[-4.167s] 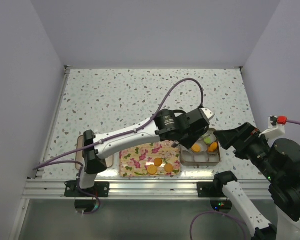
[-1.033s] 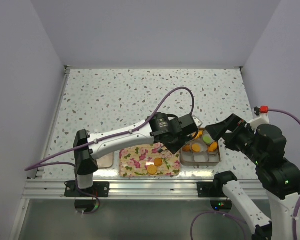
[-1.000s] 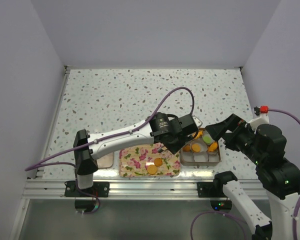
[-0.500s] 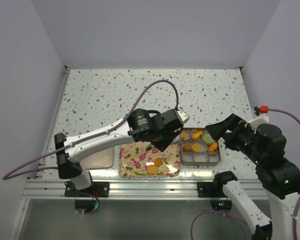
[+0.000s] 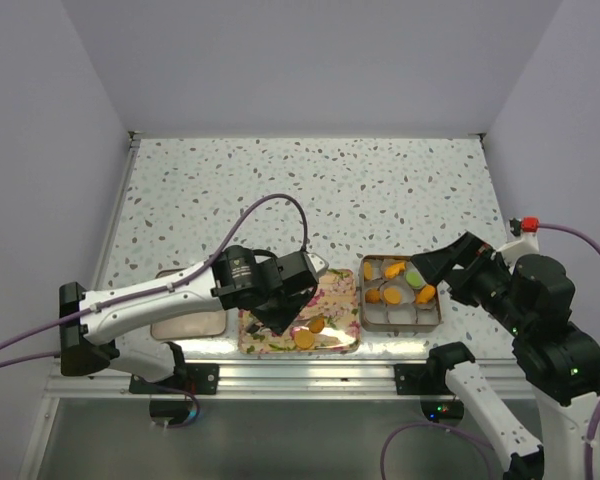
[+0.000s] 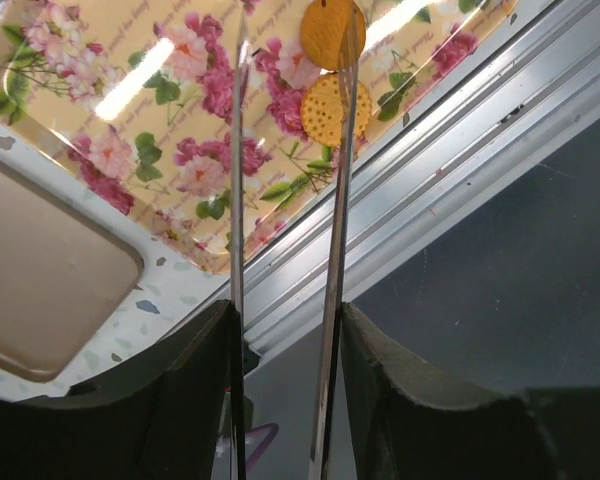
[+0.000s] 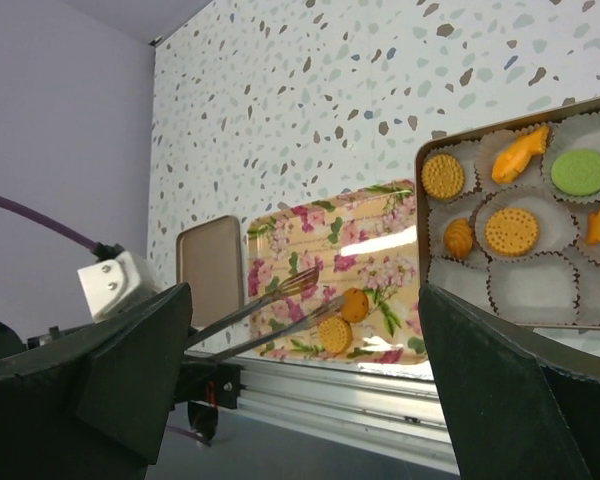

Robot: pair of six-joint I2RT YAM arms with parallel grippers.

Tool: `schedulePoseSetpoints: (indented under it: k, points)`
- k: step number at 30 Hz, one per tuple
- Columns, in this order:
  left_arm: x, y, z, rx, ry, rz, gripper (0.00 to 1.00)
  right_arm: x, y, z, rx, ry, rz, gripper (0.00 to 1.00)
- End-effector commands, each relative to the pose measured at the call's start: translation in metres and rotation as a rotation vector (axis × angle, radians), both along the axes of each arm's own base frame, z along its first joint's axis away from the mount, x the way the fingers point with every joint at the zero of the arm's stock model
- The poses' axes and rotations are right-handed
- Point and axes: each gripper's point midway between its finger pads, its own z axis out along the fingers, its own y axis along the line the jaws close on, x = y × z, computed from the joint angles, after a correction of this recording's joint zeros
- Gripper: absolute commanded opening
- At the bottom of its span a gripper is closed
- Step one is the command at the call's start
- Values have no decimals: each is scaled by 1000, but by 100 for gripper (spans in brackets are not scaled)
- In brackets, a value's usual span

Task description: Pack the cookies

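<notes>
I'm at the pick: left gripper (image 6: 295,15) hangs parted, holding metal tongs. Next I lower onto a cookie (image 6: 325,108) beneath its tips and pinch.

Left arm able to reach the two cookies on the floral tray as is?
Probably yes. The left gripper hangs open right by the cookies, and nothing covers them on the tray.
</notes>
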Motion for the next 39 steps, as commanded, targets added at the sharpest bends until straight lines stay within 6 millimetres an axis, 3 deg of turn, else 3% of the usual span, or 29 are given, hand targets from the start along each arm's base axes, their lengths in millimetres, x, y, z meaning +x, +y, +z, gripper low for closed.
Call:
schedulePoseSetpoints:
  k: [1,24,30,35,39]
  points:
    - [-9,-17,2,-96,21,8,52,-3,5,3,33,-11,16,99]
    - [-20,-15,-32,-3,35,-23,54,-15,-4,3,34,-7,-19,99]
    - [-22,-20,-36,-8,54,-41,40,-16,-5,4,39,-10,-26,99]
    - [-21,-22,-29,-15,47,-46,33,-17,-7,5,42,-17,-39,99]
    - [-10,-32,-2,-57,-9,-48,33,-10,-7,8,46,-27,-52,99]
